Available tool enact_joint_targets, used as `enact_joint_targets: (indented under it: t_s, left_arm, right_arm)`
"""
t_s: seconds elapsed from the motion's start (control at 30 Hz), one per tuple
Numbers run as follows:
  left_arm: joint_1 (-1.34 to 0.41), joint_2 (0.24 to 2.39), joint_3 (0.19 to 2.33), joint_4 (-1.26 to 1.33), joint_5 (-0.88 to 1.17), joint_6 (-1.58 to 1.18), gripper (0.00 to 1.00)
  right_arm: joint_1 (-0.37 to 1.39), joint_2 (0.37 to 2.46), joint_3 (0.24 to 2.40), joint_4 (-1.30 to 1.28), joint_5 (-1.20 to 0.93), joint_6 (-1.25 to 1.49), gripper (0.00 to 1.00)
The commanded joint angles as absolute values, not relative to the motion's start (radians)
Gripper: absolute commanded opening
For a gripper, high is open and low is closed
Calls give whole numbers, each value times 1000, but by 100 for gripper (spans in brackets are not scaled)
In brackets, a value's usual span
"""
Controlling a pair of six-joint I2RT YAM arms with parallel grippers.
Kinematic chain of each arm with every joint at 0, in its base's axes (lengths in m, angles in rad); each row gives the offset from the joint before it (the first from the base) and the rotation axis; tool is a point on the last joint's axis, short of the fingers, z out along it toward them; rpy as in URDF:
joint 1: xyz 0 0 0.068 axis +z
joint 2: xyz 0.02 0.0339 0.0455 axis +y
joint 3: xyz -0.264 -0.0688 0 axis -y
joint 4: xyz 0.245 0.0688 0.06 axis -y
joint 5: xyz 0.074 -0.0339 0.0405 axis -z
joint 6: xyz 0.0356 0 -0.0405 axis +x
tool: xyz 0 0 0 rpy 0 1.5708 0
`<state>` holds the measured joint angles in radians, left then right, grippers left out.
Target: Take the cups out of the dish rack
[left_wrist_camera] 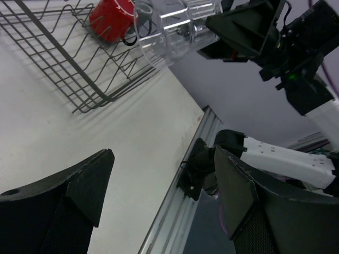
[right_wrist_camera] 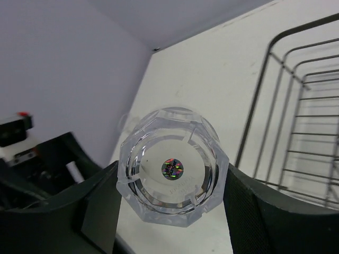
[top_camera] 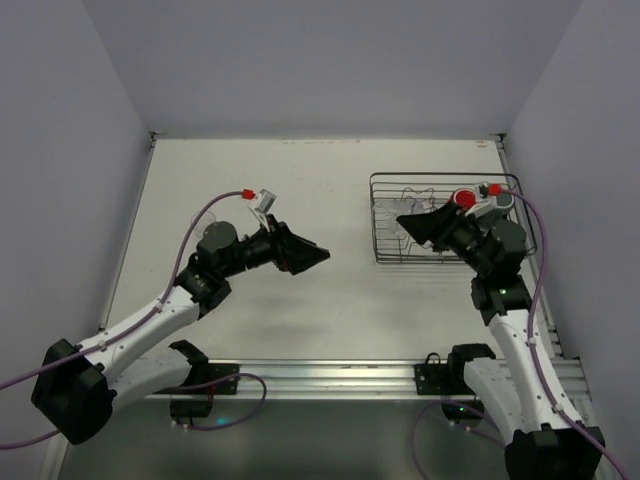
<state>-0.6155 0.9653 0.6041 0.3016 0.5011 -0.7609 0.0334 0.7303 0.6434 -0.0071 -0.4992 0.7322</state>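
Cream tabletop (top_camera: 300, 190), lilac walls (top_camera: 330, 60) on three sides. I note the right gripper (top_camera: 405, 221) clamped on a clear tumbler (right_wrist_camera: 172, 166) over the left end of the dish rack (top_camera: 372, 215), which sits far right with a red cup (top_camera: 465, 199) inside. The left gripper (top_camera: 318, 256) is spread and empty, mid-table.

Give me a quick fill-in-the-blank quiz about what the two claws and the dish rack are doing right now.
The right claw is shut on a ___ tumbler.
The left claw is ___ and empty.
Inside the dish rack sits a cup coloured ___.
Missing words: clear, open, red.
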Motion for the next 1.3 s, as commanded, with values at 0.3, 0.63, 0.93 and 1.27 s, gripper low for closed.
enact_joint_targets:
  t_s: [0.3, 0.63, 0.93, 1.27]
  left_arm:
    - [-667, 1155, 595, 798, 561, -1003, 69]
    - [-686, 1193, 592, 842, 546, -1008, 26]
    - [-683, 1063, 736, 339, 193, -720, 0]
    - [-647, 1325, 1144, -549, -285, -405, 0]
  right_arm:
    - [298, 879, 549, 526, -755, 1017, 40]
    - [374, 1009, 505, 724, -765, 1114, 40]
    - [391, 1014, 489, 636, -726, 1057, 99]
    - [390, 833, 583, 95, -446, 709, 99]
